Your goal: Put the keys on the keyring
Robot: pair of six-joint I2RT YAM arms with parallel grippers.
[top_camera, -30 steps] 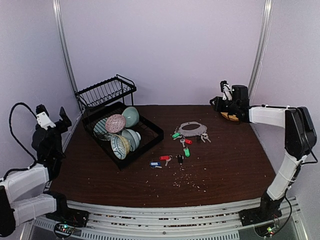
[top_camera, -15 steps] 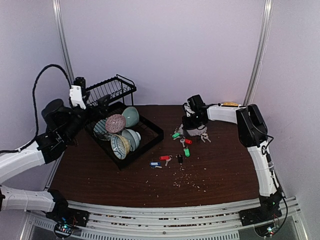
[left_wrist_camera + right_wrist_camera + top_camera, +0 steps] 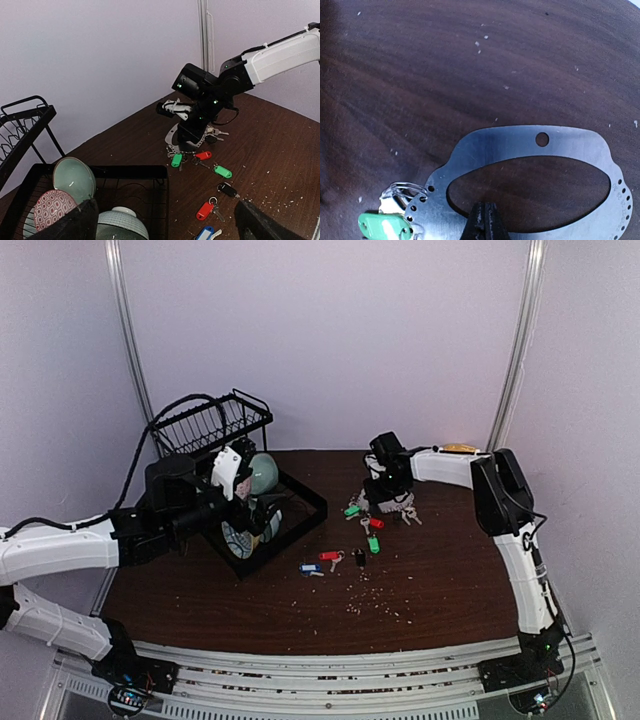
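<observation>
The right gripper [image 3: 482, 212], fingers pressed together, rests on the near edge of the keyring [image 3: 530, 145], maybe to hold it down. A green key [image 3: 384, 225] sits left of it. The left gripper [image 3: 167, 215] is spread wide, empty.

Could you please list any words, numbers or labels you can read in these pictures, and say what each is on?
None can be read.
The green tag has a white insert, too blurred to show writing.
The red tag and blue tag are too small to tell.
The keyring bears only holes, no lettering.
</observation>
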